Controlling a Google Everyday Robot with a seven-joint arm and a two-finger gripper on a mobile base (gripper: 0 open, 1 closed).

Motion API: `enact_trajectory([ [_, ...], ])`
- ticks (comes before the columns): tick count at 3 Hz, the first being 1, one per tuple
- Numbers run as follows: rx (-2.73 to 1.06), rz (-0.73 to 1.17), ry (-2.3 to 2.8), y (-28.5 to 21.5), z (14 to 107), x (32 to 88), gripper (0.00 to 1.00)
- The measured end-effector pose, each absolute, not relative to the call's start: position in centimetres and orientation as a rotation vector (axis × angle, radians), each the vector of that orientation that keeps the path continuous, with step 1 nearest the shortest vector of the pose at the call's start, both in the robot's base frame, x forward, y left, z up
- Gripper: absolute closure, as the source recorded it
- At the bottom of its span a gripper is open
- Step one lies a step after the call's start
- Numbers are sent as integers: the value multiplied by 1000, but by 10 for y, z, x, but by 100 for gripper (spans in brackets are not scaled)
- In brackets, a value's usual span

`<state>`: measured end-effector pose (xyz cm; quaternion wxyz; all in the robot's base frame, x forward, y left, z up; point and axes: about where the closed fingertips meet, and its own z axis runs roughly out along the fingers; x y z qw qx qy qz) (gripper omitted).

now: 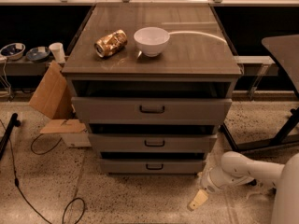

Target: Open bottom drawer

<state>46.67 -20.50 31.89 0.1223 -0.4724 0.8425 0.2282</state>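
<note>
Print on the crushed gold can (111, 43), beside the white bowl (152, 40) on the cabinet top (196, 55), is too blurred to read. The bottom drawer (124, 166) sits lowest in the cabinet, front facing the camera, long axis left to right. The gripper (197, 200) hangs near the floor, below-right of that drawer, apart from it; it is fully open

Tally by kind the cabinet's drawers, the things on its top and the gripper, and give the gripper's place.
Grey drawers: 3 (top drawer, middle drawer, bottom drawer)
White bowl: 1
Crushed can: 1
Gripper: 1, low by the floor, right of the bottom drawer
Total: 6
</note>
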Motion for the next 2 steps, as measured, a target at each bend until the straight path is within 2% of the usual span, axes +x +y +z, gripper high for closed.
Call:
enact_trajectory([
  [2,-1154,689,2493,-225,271,495,0],
])
